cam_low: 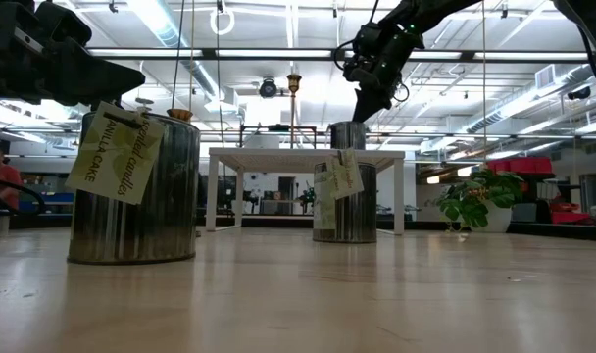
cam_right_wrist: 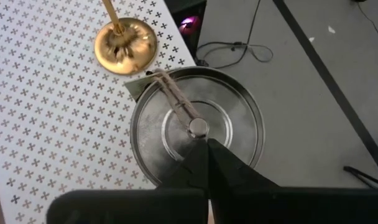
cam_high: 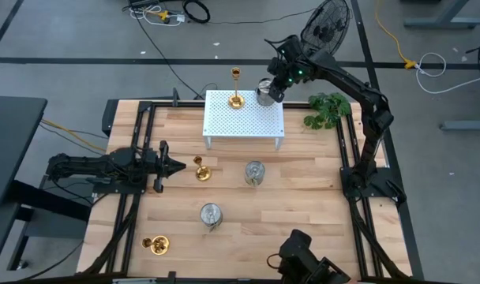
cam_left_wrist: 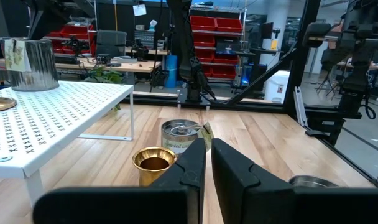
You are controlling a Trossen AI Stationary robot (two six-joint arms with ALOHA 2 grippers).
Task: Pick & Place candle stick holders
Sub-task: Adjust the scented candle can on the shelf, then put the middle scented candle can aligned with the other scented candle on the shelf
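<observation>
A white perforated rack (cam_high: 244, 118) stands at the table's far middle. On it stand a gold candle stick holder (cam_high: 237, 99) and, at its far right corner, a silver can-like holder (cam_high: 266, 92), both on their bases. My right gripper (cam_right_wrist: 207, 146) hovers shut right over that can's lid (cam_low: 349, 127), pointing steeply down. On the table stand two silver holders (cam_high: 255, 172) (cam_high: 211, 214) and two gold ones (cam_high: 201, 170) (cam_high: 155, 244). My left gripper (cam_high: 177, 166) waits shut and level at the table's left, just short of a gold holder (cam_left_wrist: 155, 163). My right gripper's shut fingertips (cam_right_wrist: 204, 155) stand just beside the small knob (cam_right_wrist: 198, 127) in the middle of the silver holder's lid, coming from above at a slant. Whether they touch the lid I cannot tell. The holder stands upright on the rack.
A green leafy plant (cam_high: 328, 109) lies at the table's far right, beside the rack. A paper tag (cam_low: 345, 176) hangs on a silver can in front of the rack. Bare wood lies between the rack and the near edge on the right.
</observation>
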